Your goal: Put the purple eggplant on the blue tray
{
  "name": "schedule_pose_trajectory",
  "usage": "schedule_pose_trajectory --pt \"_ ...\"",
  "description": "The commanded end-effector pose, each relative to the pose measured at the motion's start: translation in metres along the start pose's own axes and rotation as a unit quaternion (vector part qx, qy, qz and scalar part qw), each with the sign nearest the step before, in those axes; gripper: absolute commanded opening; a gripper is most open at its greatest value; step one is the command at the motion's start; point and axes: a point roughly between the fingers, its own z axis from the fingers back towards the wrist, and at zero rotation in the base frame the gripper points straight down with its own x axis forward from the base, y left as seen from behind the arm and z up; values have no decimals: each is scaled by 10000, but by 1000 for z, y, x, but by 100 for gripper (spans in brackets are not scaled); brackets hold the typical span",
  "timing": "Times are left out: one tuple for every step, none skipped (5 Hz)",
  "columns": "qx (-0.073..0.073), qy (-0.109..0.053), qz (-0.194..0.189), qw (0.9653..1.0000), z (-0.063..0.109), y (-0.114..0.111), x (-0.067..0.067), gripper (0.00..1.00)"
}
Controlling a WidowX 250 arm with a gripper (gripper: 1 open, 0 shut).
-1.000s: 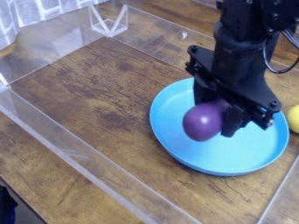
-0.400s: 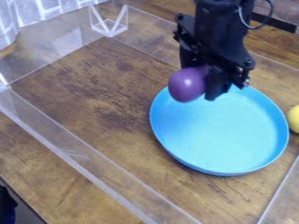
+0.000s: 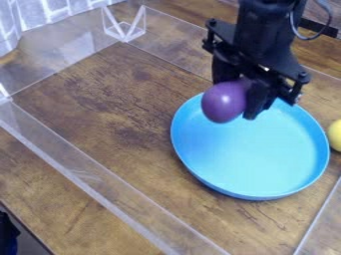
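A: Camera view, quick read pls. Where's the purple eggplant (image 3: 224, 102)?

B: Up in the air, pinched in the gripper (image 3: 248, 100). Jaws are part closed on it, roughly mid-span, bc the eggplant's body fills the gap btw the fingers. Nothing else in the grip.

A: And relative to the blue tray (image 3: 213, 159)?

B: Over the tray's far-left rim area, not touching it. From this angle it overlaps the rim edge, so can't say for sure whether it's fully inside the rim line or just at it.

A: Why's it held that way?

B: Gripper points nearly straight down, w/ the eggplant sticking out toward the left side of the fingers. My guess: a top-down pinch keeps the arm clear of the tray's raised rim, and lets it drop the thing straight in.

A: Anything else nearby?

B: Yellow round fruit (image 3: 334, 134) at the right edge, just beside the tray, outside it. Clear plastic walls (image 3: 80, 164) run along the wooden table (image 3: 100, 110), well apart from the action.

A: Task status?

B: Not done yet imo. Tray's bare, eggplant's aloft. Next it prob needs to shift a bit toward tray centre, go lower, then let go. Risk: smooth egg shape could roll once released, though the rim should catch it.
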Motion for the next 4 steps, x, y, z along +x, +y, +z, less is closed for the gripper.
schedule_pose_trajectory --pt "-24 -242 -68 9997 17 8 6 0" --pt "-29 -214 -98 9997 18 17 5 0" --pt "-84 -200 -340 9992 24 11 0 0" --pt "-154 -182 -560 9981 30 4 -5 0"
